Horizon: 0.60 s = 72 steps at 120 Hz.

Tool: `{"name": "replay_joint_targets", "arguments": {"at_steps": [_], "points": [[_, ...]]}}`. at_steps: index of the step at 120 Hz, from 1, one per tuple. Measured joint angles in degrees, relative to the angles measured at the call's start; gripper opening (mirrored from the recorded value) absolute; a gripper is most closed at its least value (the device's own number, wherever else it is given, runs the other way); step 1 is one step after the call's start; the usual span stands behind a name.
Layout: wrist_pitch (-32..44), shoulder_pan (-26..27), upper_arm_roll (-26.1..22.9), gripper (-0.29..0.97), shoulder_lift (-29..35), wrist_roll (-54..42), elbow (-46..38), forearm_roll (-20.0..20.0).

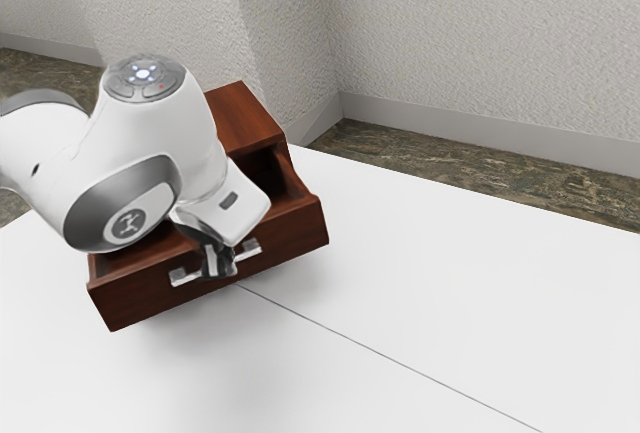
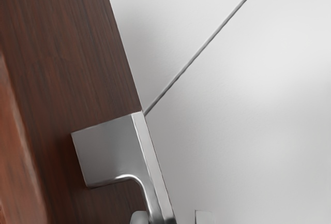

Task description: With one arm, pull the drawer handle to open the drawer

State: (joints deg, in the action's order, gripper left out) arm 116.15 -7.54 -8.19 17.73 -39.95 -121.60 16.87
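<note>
White table [image 1: 450, 293] — one wooden drawer [image 1: 135, 301] out, one silver handle [image 1: 185, 274] at the jaws, their grip unclear.

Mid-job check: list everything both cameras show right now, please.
cabinet: 1, red-brown wood, on the table at the exterior view's left
drawer: 1, same wood, pulled partly out of the cabinet
handle: 1, silver, on the drawer's front
table: 1, white, crossed by a thin dark seam
floor: mottled brown, beyond the table
walls: white, textured, grey baseboard
arm: 1, white and grey, over the drawer
gripper: 1, black, at the handle
</note>
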Motion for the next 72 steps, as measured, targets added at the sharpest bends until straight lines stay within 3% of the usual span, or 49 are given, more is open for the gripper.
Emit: {"name": "replay_joint_targets", "arguments": {"at_steps": [50, 72], "points": [[0.38, -0.53, -1.99, -0.11, 1.78, 7.97, -1.71, -1.82], [0.19, -0.52, -2.02, 0.05, 1.78, 9.99, -1.72, -2.13]]}}
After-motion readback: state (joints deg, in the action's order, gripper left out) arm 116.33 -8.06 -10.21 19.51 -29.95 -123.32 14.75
